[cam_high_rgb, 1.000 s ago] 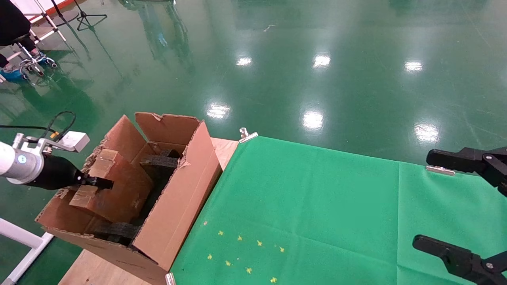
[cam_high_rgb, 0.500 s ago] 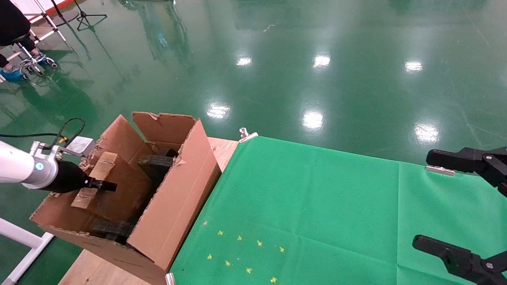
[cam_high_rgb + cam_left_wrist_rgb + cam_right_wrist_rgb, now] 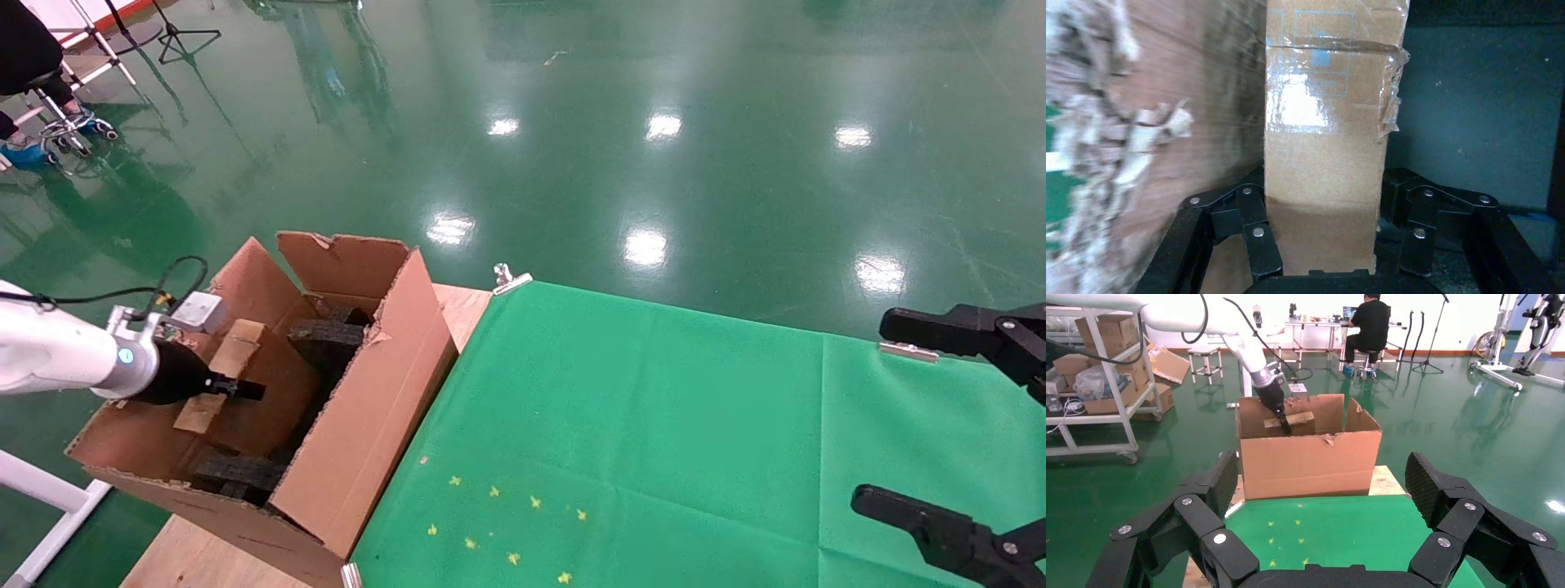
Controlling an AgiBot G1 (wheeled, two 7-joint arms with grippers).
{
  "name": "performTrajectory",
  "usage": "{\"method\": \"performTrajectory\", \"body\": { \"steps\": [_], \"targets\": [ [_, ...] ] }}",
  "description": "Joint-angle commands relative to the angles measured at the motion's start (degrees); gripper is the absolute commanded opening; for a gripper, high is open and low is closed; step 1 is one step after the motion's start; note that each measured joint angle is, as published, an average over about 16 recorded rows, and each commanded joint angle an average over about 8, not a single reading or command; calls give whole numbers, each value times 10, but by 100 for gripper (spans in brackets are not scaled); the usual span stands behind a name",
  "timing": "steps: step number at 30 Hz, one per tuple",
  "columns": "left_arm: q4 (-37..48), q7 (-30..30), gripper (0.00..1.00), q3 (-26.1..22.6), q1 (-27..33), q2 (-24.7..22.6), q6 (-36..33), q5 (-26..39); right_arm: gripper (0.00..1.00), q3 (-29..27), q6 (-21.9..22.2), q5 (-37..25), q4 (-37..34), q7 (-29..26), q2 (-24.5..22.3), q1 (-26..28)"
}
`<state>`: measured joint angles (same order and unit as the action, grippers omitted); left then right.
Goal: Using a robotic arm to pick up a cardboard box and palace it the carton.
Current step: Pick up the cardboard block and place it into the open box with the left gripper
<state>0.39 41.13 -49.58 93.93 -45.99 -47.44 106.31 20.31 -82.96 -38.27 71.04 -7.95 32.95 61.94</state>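
Placement stage: box held inside carton

Your white robotic arm's left gripper (image 3: 245,389) is clamped on the one small flat brown cardboard box (image 3: 245,384), tilted inside the one large torn-rimmed corrugated carton (image 3: 364,425) beside black foam inserts (image 3: 327,339). A release now may wedge the box on the foam. The black right gripper (image 3: 940,425) idles spread wide over the green tabletop (image 3: 654,425).
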Motion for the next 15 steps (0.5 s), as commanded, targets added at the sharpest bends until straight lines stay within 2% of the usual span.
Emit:
{"method": "performTrajectory", "body": {
  "steps": [1, 12, 13, 15],
  "targets": [
    [1, 1, 0, 1, -6, -4, 4, -1, 100, 0, 0, 0, 0, 0, 0, 0],
    [2, 13, 0, 6, -37, -26, 29, -8, 100, 0, 0, 0, 0, 0, 0, 0],
    [2, 15, 4, 6, -39, -28, 30, -8, 100, 0, 0, 0, 0, 0, 0, 0],
    [3, 18, 29, 7, -42, -30, 32, -10, 100, 0, 0, 0, 0, 0, 0, 0]
  ]
}}
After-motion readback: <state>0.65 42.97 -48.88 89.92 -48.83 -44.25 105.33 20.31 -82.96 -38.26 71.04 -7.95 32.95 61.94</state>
